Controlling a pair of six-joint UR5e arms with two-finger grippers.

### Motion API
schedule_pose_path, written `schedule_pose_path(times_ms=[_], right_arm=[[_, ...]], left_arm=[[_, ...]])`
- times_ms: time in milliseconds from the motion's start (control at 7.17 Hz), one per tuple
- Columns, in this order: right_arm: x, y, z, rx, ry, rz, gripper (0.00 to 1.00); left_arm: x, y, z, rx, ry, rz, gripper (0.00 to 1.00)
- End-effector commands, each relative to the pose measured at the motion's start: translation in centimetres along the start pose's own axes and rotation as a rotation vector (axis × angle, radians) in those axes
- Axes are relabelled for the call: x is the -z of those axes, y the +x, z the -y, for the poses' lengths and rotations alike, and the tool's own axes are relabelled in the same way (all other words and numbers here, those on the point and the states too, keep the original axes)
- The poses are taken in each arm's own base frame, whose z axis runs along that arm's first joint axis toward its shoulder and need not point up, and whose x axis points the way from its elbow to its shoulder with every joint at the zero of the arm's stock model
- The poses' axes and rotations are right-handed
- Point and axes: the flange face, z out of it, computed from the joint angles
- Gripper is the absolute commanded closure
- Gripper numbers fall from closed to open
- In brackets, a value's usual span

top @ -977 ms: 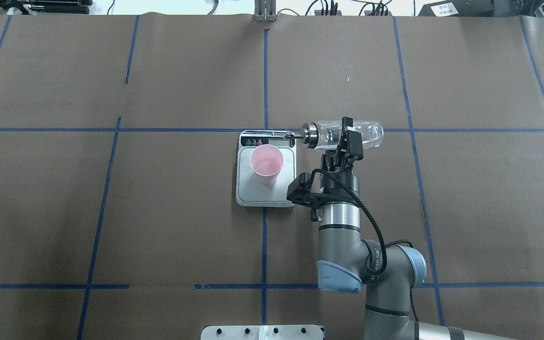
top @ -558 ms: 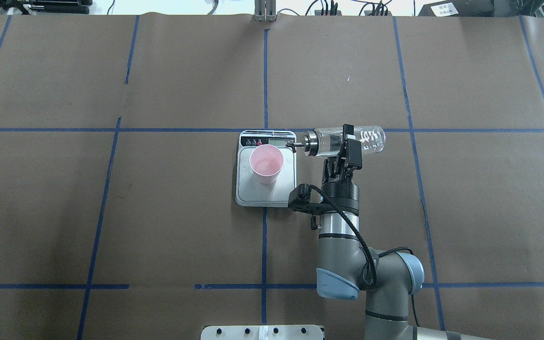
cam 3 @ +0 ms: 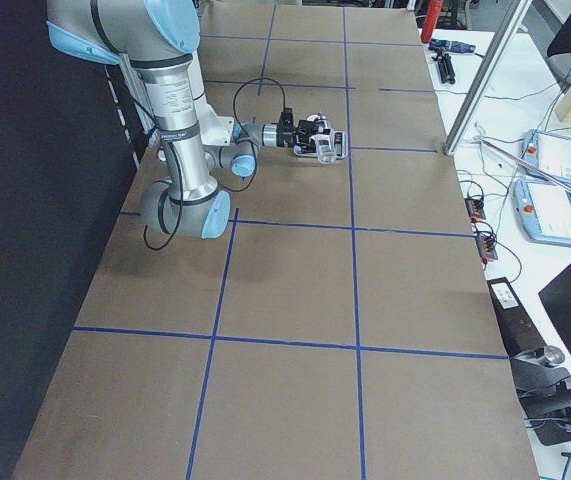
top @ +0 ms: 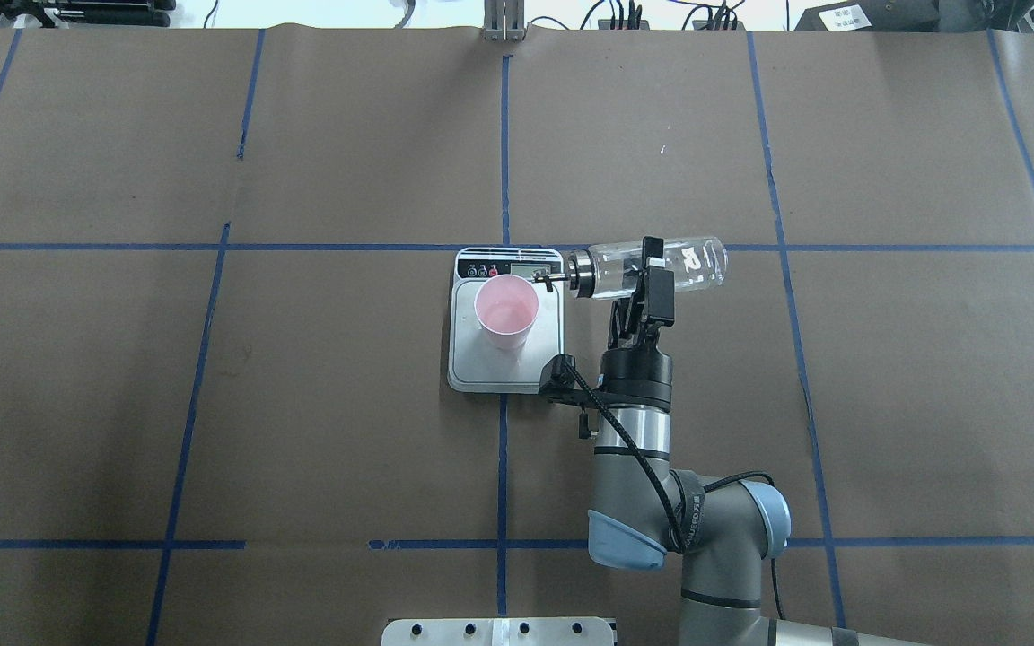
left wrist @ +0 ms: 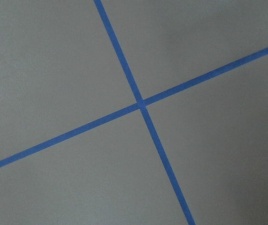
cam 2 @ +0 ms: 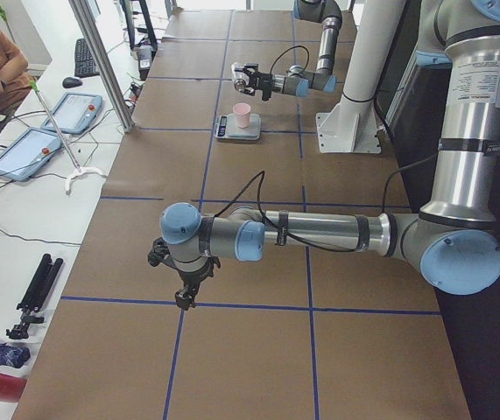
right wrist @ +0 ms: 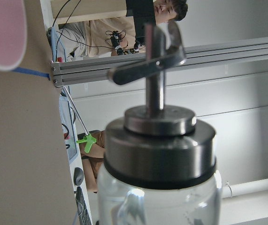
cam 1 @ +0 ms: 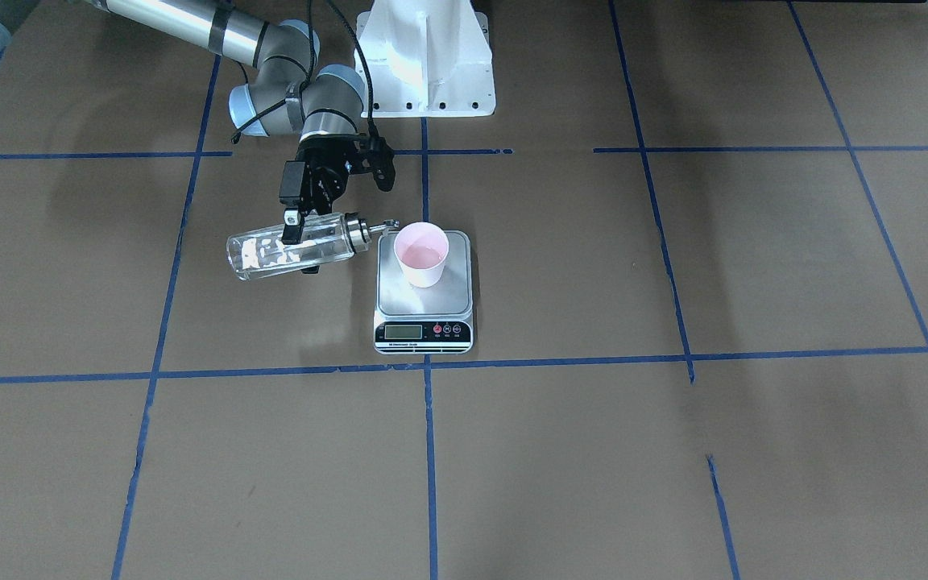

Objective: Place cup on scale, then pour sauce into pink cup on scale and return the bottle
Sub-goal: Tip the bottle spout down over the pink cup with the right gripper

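Brown paper crossed by blue tape lines [top: 503,161] covers the table [top: 302,404]. Just right of centre in the overhead view sits the scale [top: 492,370], and the cup [top: 506,311] stands upright on the upper half of its steel platform. The cup's inside is pink. A slightly darker patch shows at its bottom in the front-facing view, but it is hard to tell whether that is liquid.

The bottle [top: 696,262] is held off the table, lying almost on its side to the right of the scale. Its metal cap [top: 582,272] faces the cup and its spout [top: 551,279] reaches over the scale's right edge, close to the cup's rim. Whether they touch cannot be made out. The sauce [cam 1: 271,254] shows through the glass only as pale glints along the bottle's length.

The scale's display [cam 1: 403,331] is too small to read. In the right wrist view the cap stands mid-frame, with a slice of the cup cut off at the upper left.

The right gripper [top: 652,269] is clamped across the bottle's middle, one finger on each side of the glass. The left gripper [cam 2: 182,297] appears only in the left side view, well above the paper and well apart from the scale. Whether its fingers are apart or together cannot be told.
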Motion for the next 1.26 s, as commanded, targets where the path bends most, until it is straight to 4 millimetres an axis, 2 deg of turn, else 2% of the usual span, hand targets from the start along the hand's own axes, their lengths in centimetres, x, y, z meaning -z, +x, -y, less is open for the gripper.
schedule_pose_path(times_ms=[0, 1116], right_arm=[[0.01, 0.29, 0.3, 0.047, -0.001, -0.016, 1.0], [0.03, 0.8, 0.22, 0.223, -0.01, -0.063, 1.0]], left_arm=[[-0.01, -0.01, -0.01, 0.001, -0.001, 0.0, 0.0], [0.1, -0.06, 0.42, -0.001, 0.001, 0.002, 0.0]])
